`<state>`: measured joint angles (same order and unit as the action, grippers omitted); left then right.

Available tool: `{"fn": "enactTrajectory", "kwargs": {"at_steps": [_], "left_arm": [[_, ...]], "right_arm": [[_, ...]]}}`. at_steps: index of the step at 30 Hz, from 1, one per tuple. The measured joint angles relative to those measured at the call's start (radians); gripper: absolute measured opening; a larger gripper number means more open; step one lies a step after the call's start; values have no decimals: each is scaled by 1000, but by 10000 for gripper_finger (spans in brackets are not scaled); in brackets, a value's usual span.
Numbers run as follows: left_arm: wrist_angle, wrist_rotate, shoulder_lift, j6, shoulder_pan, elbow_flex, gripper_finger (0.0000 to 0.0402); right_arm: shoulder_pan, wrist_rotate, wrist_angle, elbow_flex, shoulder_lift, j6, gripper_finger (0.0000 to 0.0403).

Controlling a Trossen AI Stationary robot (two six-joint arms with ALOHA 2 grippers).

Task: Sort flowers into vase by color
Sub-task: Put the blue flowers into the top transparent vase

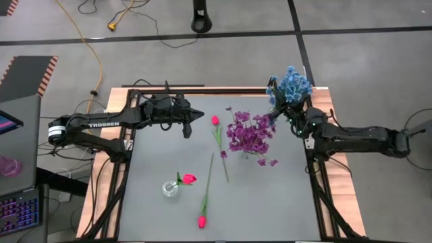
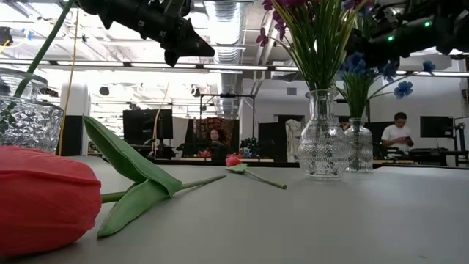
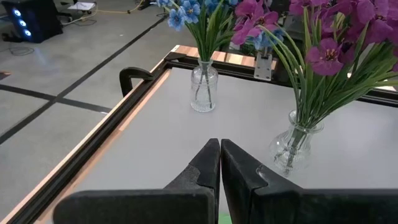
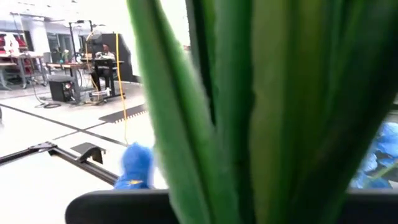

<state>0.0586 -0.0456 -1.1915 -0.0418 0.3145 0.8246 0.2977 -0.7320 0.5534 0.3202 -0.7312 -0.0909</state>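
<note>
While right gripper point(image 1: 295, 120) jaws pinch blue flowers point(image 1: 290, 84) stems beside blue vase point(image 2: 358, 147), lower straight, release gently. Left gripper point(image 1: 196, 115) jaws closed, empty, above surface point(image 1: 270, 202).

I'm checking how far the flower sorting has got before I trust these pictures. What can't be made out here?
- Right gripper: high view, the blue flowers cover its fingers; right wrist view, green stems fill the picture.
- Blue flowers' vase: low view, left edge hidden by the purple flowers' vase.
- Small vase: low view, cut off by the edge.
- Left gripper: shut, holding nothing.
</note>
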Motion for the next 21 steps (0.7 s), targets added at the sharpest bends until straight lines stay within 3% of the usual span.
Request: {"fn": "enactTrajectory", "kwargs": {"at_steps": [8, 17, 21], "left_arm": [[0, 0, 0, 0, 0, 0, 0], [0, 0, 0, 2, 0, 0, 0], [0, 1, 0, 2, 0, 0, 0]], "right_arm": [[72, 69, 91, 0, -62, -40, 17], [83, 91, 143, 1, -101, -76, 17], [76, 157, 144, 1, -101, -77, 17]]}}
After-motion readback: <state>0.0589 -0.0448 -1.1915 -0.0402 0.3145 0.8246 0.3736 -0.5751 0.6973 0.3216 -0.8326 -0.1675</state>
